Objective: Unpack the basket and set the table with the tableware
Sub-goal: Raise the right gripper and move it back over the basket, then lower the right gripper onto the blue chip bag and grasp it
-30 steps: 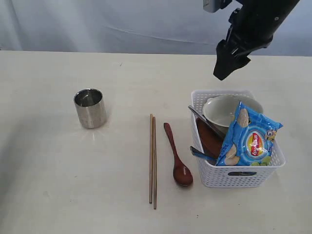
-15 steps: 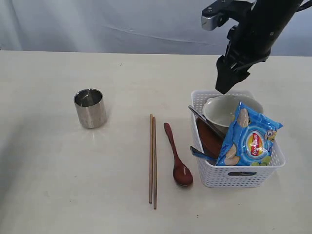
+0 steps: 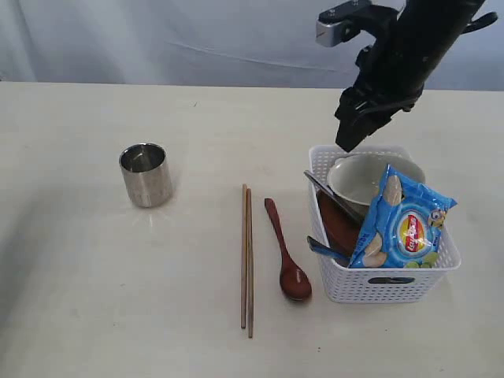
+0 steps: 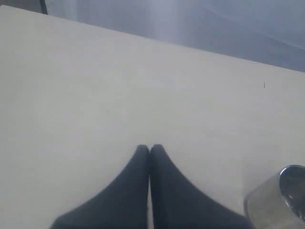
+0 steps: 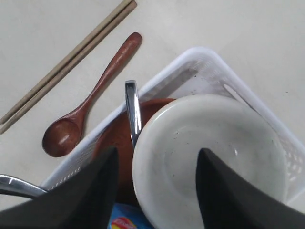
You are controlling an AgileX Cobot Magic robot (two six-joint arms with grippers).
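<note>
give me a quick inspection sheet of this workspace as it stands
surface: cream table, no spills seen
job's things: steel cup, chopsticks and wooden spoon laid out on the table; white bowl, brown plate and steel cutlery in the basket
clutter: blue crisp packet propped in the basket
grippers: left tool shut, near the cup; right tool open above the bowl
cables: nothing seen
surroundings: pale cloth backdrop

Blue crisp packet [image 3: 402, 228], yellow-and-red logo, printed crisps on front, stands tilted, leaning, at right side of scene. Pale blue-grey cloth backdrop [image 3: 197, 39] with soft folds hangs across the far side.
</note>
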